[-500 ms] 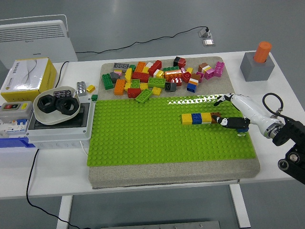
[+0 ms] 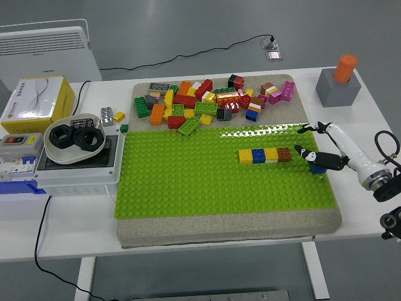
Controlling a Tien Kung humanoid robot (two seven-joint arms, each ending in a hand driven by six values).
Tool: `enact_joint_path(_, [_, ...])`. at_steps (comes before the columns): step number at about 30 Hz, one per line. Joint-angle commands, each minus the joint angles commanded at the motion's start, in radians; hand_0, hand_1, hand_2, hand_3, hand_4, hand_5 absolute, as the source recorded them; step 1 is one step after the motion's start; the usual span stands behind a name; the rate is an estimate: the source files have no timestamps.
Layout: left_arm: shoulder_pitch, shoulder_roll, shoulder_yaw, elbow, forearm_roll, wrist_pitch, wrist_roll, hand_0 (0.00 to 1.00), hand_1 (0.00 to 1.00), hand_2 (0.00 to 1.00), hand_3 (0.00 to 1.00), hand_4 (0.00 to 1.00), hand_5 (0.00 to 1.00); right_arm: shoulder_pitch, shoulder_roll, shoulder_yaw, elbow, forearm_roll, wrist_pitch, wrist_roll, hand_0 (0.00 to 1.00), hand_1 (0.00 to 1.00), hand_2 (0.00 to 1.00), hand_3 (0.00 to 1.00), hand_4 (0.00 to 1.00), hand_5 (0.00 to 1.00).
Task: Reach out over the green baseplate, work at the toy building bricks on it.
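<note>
Fingers hover over green baseplate on white table.

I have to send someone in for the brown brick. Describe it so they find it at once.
Start at the green baseplate and find the short row of bricks pressed onto it, on its right half. The brown brick is that row's right end, nearest the robot's right hand. Its row mates are yellow, blue and yellow, and the loose pile lies beyond the plate.
</note>
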Motion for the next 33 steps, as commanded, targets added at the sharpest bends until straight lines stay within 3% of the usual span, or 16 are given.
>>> enact_joint_path(8, [0.004, -0.006, -0.002, 0.0, 0.013, -0.009, 0.051, 0.63, 0.438, 0.597, 0.738, 0.968, 0.998, -0.054, -0.051, 0.124, 0.067, -0.171, 0.111, -0.129, 0.859, 0.851, 0.849, 0.707, 0.756, 0.177])
enact_joint_path(16, [0.004, -0.003, -0.02, 0.0, 0.031, -0.036, 0.092, 0.635, 0.454, 0.616, 0.758, 0.962, 0.998, -0.044, -0.089, 0.127, 0.099, -0.34, 0.23, -0.22, 0.86, 0.864, 0.867, 0.708, 0.754, 0.168])
enact_joint_path(33, [0.006, 0.009, 0.004, 0.0, 0.012, -0.06, 0.102, 0.642, 0.455, 0.615, 0.754, 0.957, 0.998, -0.026, -0.064, 0.095, 0.071, -0.389, 0.264, -0.243, 0.865, 0.867, 0.869, 0.714, 0.749, 0.132])
